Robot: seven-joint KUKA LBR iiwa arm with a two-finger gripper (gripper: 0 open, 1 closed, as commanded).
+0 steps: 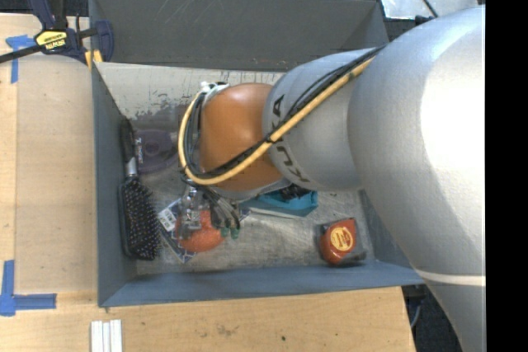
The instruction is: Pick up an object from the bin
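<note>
The KUKA arm (396,119) is spanning the grey bin (239,29) from its right side. Its orange wrist cover (231,136) is sitting over the middle of the floor and hiding whatever is lying beneath it. The gripper (195,218) is hanging low under that cover, near the bin's front wall and left of centre. It is directly above a small orange-red rounded object (205,241) lying among a few white and green scraps. Whether the gripper is open or closed cannot be told, as the wrist is masking it from above. No grasp is therefore being recorded, and the object is being logged as on the floor. The upright stance over this item suggests a straight top-down pick, chosen because the piece is lying clear of the walls. A black hairbrush (139,218) is lying lengthwise just beside the left wall, near the gripper but apart from the orange-red object. Being so close to the wall, it is likely an awkward candidate. A red-and-yellow tape measure (338,241) is resting in the front right corner, well apart from the gripper. A teal flat item (293,200) is showing partly from under the arm, right of the gripper. A dull grey-purple thing (153,146), kind undetermined, is lying towards the back left.
</note>
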